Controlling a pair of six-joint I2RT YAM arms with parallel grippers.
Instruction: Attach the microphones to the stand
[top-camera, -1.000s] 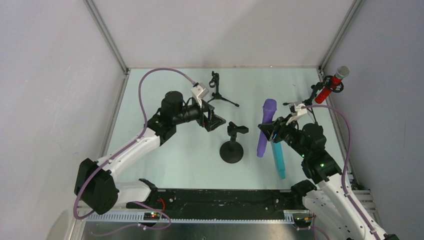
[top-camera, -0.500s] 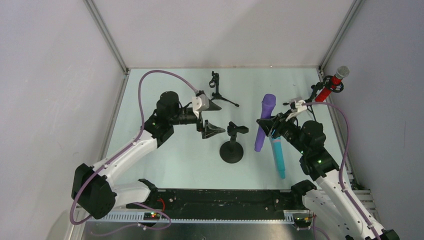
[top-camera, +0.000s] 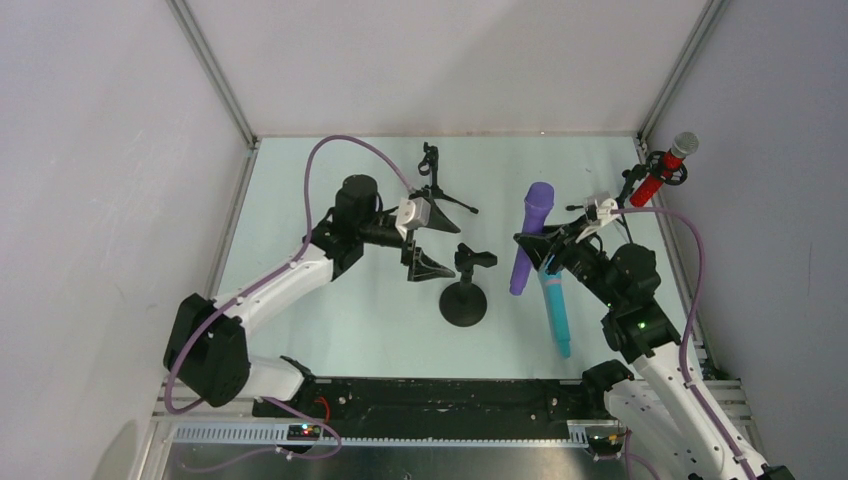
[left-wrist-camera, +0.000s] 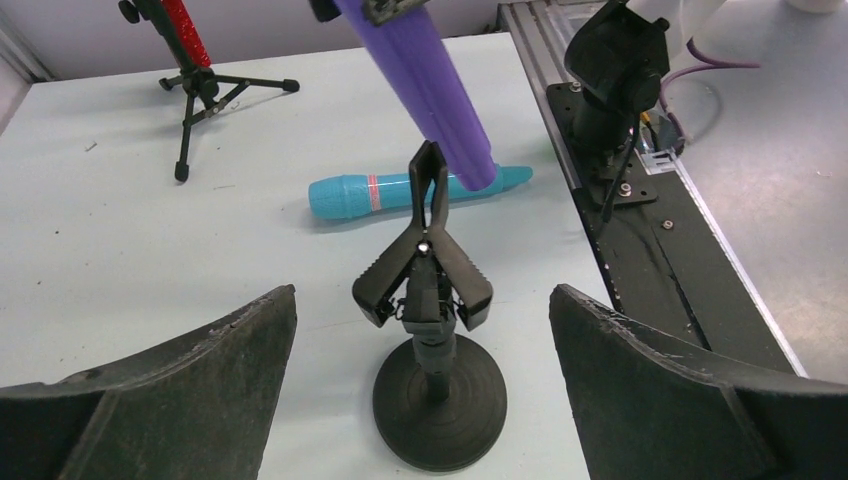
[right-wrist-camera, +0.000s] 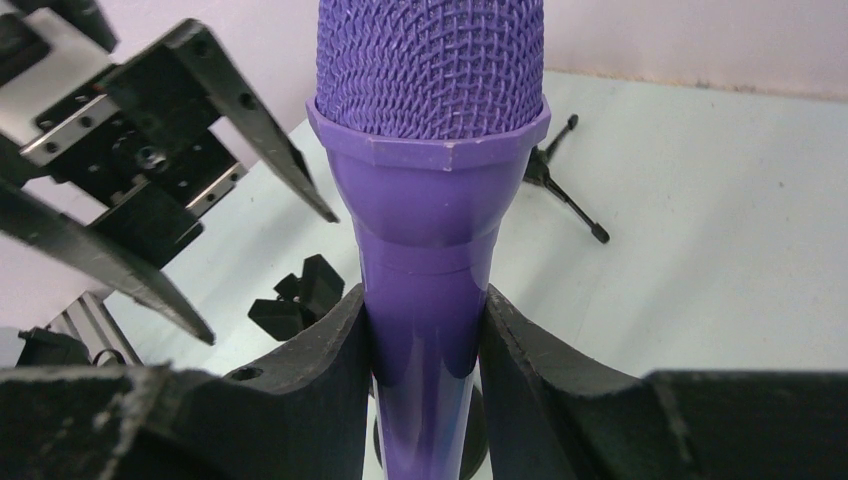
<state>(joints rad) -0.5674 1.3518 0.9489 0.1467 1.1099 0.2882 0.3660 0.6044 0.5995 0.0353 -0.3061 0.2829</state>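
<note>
My right gripper (top-camera: 538, 256) is shut on the purple microphone (top-camera: 530, 238) and holds it tilted, head up, above the table just right of the round-base stand (top-camera: 464, 300). In the right wrist view the pads (right-wrist-camera: 330, 350) clamp the purple handle (right-wrist-camera: 428, 260). My left gripper (top-camera: 430, 240) is open and empty, just left of the stand's spring clip (top-camera: 476, 258); in its wrist view the clip (left-wrist-camera: 428, 270) stands closed between the spread fingers. The teal microphone (top-camera: 556, 312) lies flat on the table. The red microphone (top-camera: 662, 172) sits in a tripod stand at the far right.
An empty black tripod stand (top-camera: 436, 186) stands at the back middle, close behind my left gripper. Metal frame posts and grey walls close in the table on both sides. A black rail (top-camera: 450, 400) runs along the near edge.
My left gripper has swung right and nearer to the round-base stand, facing its clip. My right gripper has lifted the purple microphone slightly.
</note>
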